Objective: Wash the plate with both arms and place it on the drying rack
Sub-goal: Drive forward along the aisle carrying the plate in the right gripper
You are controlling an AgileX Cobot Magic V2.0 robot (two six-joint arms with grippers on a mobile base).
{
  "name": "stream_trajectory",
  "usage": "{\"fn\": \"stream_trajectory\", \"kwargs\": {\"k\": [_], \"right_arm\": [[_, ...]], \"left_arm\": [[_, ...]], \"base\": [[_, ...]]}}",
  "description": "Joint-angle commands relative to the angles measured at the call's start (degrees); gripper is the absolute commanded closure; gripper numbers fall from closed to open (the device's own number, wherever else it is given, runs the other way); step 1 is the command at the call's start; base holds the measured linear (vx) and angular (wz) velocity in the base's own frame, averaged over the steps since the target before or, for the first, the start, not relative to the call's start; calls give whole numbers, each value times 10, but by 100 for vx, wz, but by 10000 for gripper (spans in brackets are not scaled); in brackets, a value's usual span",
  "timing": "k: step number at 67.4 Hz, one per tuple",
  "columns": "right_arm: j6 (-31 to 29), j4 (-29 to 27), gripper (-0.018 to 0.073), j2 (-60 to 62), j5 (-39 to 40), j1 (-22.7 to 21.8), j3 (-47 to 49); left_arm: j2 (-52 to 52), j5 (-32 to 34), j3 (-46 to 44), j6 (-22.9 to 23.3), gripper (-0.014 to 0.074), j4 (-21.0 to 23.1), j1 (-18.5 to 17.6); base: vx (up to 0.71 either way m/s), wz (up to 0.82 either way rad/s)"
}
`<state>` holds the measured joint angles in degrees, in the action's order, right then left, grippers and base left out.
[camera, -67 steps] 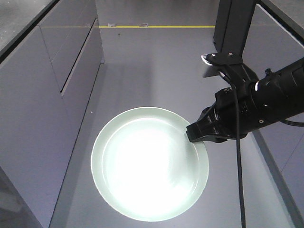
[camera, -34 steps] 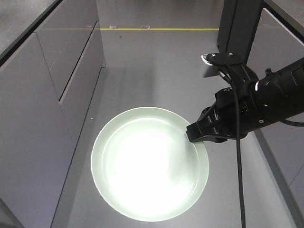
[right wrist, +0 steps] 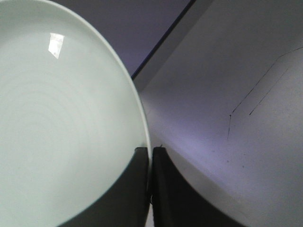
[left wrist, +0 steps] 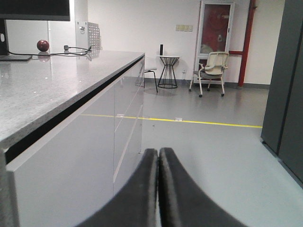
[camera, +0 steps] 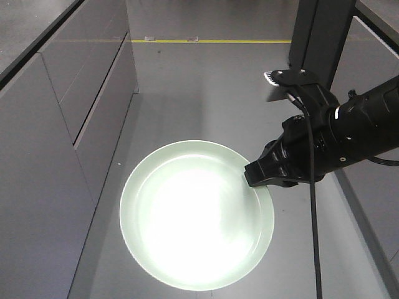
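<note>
**Plate pinched by its rim over the aisle floor**

Grey floor (camera: 206,93) fills the space below and beyond both pairs of fingers. A long counter (left wrist: 47,90) with flat grey cabinet fronts (camera: 56,143) runs along the left, well off from the right fingers and just left of the left ones. A dark upright column (camera: 321,31) stands behind the right arm (camera: 355,128), which reaches in from the right edge of the front view.

The plate (camera: 197,215) hangs above the floor, face up and glaring white under the light. It spreads out to the left of the right gripper (camera: 252,176), which holds it at its right edge. In the right wrist view the fingers (right wrist: 135,189) are closed on the rim, one lying on the plate's face and the other on its outer side, with the rim running into the thin slit between them.

The left gripper (left wrist: 158,153) points down the aisle. Its fingers (left wrist: 137,189) are pressed together along their length, with bare floor ahead of their tips.

A black cable (camera: 312,212) drops from the right arm, just right of the gripping fingers. A small grey camera box (camera: 278,86) sits above them. A yellow line (left wrist: 203,122) crosses the floor far ahead of the left fingertips. Beyond it stand a chair (left wrist: 211,71) and a small wire table (left wrist: 168,71). A red ball (left wrist: 42,45) rests on the counter's far end.
</note>
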<state>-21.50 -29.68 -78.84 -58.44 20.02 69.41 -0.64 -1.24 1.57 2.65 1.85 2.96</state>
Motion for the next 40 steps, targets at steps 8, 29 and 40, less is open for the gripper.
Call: {"fn": "stream_trajectory", "kwargs": {"k": [8, 29, 40], "right_arm": [[-4, -20, 561, 20, 20, -2, 15], [-4, -20, 561, 20, 20, -2, 15], [-4, -20, 561, 20, 20, -2, 15]], "left_arm": [[-9, 44, -15, 3, 603, 2, 1], [-9, 44, -15, 3, 603, 2, 1], [-9, 44, -15, 3, 603, 2, 1]], "base": [[16, -2], [16, -3], [16, -2]]}}
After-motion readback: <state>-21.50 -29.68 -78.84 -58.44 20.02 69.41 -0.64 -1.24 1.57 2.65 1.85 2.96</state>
